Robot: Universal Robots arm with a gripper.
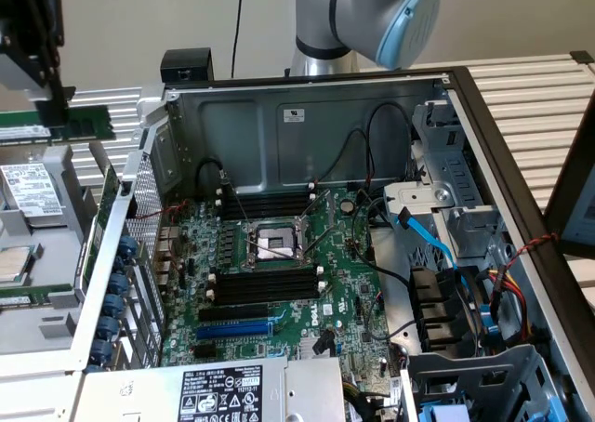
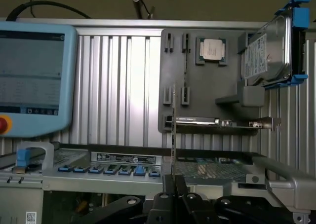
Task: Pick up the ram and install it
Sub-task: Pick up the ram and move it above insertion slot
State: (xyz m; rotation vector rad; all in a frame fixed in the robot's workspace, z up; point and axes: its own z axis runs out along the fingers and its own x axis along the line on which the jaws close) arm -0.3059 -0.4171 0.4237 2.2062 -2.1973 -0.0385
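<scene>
Gripper (image 2: 173,178): dark fingers (image 2: 180,185) pinched on the ram (image 2: 174,135), which is seen edge-on as a thin upright strip rising from between them.

Beyond it, a grey fixture plate (image 2: 197,100) against the ribbed aluminium counter (image 2: 118,86). The plate carries:
- a processor (image 2: 212,49) in a square pocket
- a hard drive (image 2: 266,49) in a blue caddy, tilted
- an expansion card (image 2: 217,123) lying along one edge

Teach pendant (image 2: 32,78) stands beside the plate, screen lit, red button (image 2: 4,125) at its corner.

Chassis edge (image 2: 276,177) lies nearest the gripper, with a row of blue clips (image 2: 108,170).
</scene>
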